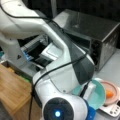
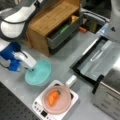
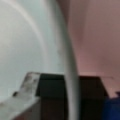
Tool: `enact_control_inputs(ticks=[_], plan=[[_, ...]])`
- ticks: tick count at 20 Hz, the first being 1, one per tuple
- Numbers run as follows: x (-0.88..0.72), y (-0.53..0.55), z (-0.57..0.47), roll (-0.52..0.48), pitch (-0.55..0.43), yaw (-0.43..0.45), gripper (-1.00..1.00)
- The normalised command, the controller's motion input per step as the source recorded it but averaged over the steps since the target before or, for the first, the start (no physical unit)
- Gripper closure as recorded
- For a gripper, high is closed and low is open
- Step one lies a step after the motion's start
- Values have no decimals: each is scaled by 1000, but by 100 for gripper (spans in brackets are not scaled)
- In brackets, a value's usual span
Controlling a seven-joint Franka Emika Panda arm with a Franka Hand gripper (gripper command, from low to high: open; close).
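Bare grey tabletop (image 2: 63, 53) between the wooden drawer cabinet (image 2: 51, 18) and the open steel oven door (image 2: 96, 62) is passable. The round teal bowl (image 2: 38, 72), just beside the pink bowl holding an orange carrot (image 2: 57, 98) on the white electric cooktop, blocks the lower left.

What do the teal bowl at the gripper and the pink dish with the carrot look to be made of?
The teal bowl, its rim at the gripper, looks like matte plastic: flat even colour, no glints. The pink dish looks similar, smooth and dull, though glazed ceramic cannot be ruled out. The carrot looks like a plastic toy, judging by its uniform orange.
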Motion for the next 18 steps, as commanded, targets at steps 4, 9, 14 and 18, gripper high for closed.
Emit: enact_control_inputs(ticks=[4,9,14,18], plan=[[-514,337,-4,-342,-275,-242,100],[-731,540,17,-527,-341,-230,100],[-952,740,3,-609,-409,-181,100],[-986,754,-46,-541,-387,-199,100]])
